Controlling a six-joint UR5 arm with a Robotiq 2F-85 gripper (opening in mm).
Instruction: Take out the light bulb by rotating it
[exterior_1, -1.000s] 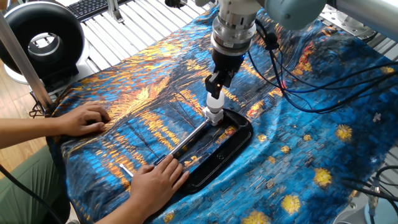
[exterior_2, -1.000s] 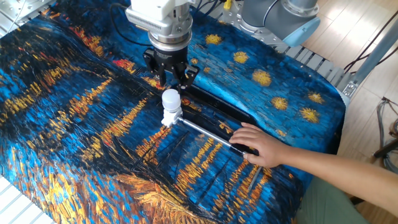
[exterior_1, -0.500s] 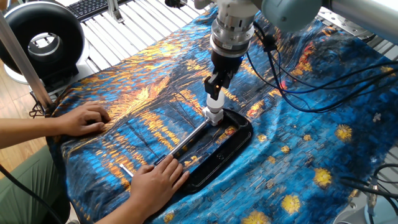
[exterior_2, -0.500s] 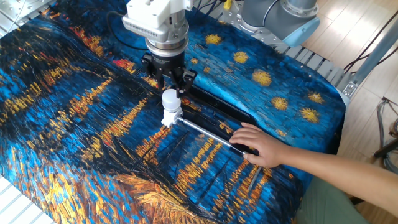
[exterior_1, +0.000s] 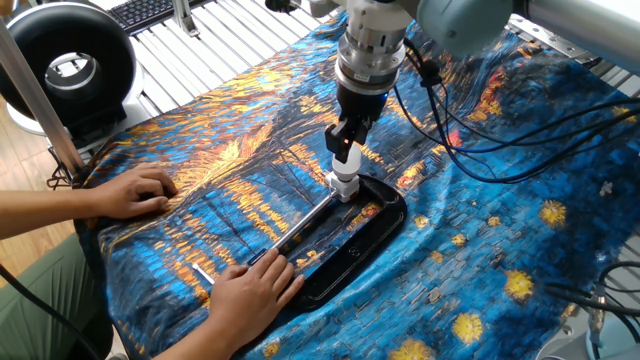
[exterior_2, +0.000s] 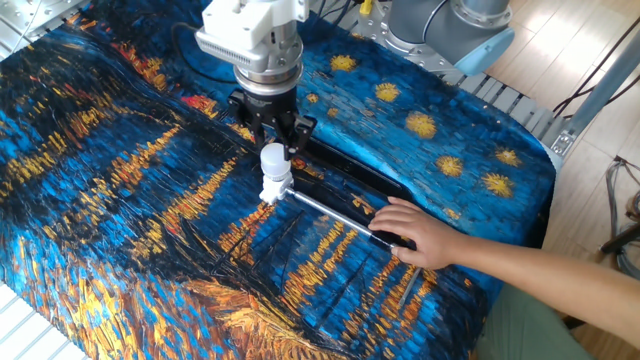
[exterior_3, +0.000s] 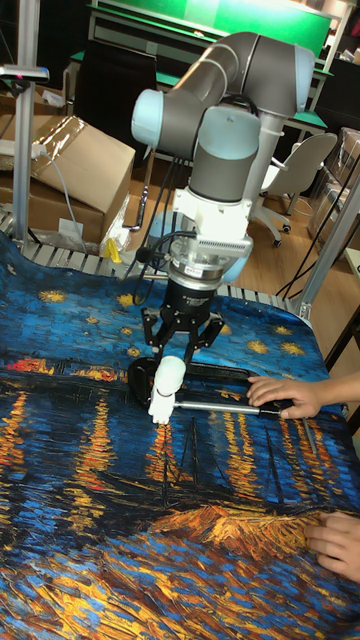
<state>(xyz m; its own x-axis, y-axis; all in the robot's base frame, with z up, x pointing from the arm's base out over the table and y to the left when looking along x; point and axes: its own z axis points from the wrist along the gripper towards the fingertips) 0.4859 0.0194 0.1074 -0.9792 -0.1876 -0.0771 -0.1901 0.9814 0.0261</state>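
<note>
The gripper (exterior_2: 273, 138) straddles the bulb (exterior_2: 274, 160), seemingly not yet clamped. Twisting with a loose hold could slip, or swing the rod (exterior_2: 330, 211) despite the hand (exterior_2: 420, 233).

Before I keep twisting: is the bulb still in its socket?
Yes. The bulb stands upright in the socket, the pincer fingers around its top.

I'm seeing my arm reaching straight down, wrist vertical, the gripper (exterior_2: 274, 142) pointing at the table with its fingers (exterior_3: 205, 341) spreading apart, straddling the white bulb.
</note>
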